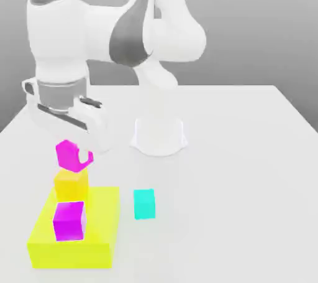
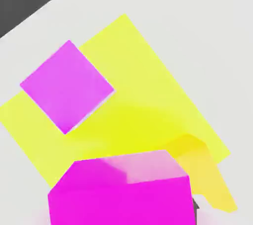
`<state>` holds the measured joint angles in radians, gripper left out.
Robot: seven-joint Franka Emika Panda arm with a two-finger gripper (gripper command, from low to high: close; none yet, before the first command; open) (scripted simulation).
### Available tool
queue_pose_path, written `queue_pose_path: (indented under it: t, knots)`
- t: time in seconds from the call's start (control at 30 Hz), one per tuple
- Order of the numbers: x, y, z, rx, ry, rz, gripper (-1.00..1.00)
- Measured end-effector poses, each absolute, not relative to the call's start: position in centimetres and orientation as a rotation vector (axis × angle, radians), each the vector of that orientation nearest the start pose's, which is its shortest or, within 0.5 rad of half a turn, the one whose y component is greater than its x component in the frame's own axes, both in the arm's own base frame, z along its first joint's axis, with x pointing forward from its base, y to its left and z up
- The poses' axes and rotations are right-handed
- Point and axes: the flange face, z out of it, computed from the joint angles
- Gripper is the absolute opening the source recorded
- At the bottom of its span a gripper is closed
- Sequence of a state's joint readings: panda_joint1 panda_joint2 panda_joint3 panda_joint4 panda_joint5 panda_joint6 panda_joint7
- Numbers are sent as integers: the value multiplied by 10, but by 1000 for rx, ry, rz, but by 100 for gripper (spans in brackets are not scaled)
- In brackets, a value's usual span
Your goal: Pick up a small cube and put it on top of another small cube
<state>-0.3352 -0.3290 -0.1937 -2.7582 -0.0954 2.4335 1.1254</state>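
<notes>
Exterior view: small cube (image 1: 67, 154) in end effector (image 1: 76, 158)

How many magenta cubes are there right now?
2: one magenta cube in the gripper just above the orange-yellow cube, the other magenta cube on the lemon-yellow block.

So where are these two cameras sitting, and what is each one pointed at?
Exterior view: off the arm, facing the white table and the arm's base; it shows the white arm and its gripper shut on a magenta cube just above the orange-yellow cube.
Hand view: on the hand, looking down; the held magenta cube sits close in front, the orange-yellow cube behind it.
Shared: the lemon-yellow block carrying the second magenta cube.
</notes>
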Motion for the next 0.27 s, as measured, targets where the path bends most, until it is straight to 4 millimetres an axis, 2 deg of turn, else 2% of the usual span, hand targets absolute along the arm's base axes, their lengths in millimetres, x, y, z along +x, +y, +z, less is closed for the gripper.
queue_pose_path:
  t: [0.07,0.17,0.2,0.27]
  knots:
    - [323,-191,298,-2188,2249,1,-100]
    - [321,-192,263,-2180,2259,0,-100]
    - [320,-191,257,-2179,2260,0,100]
    - [320,-191,257,-2179,2260,0,100]
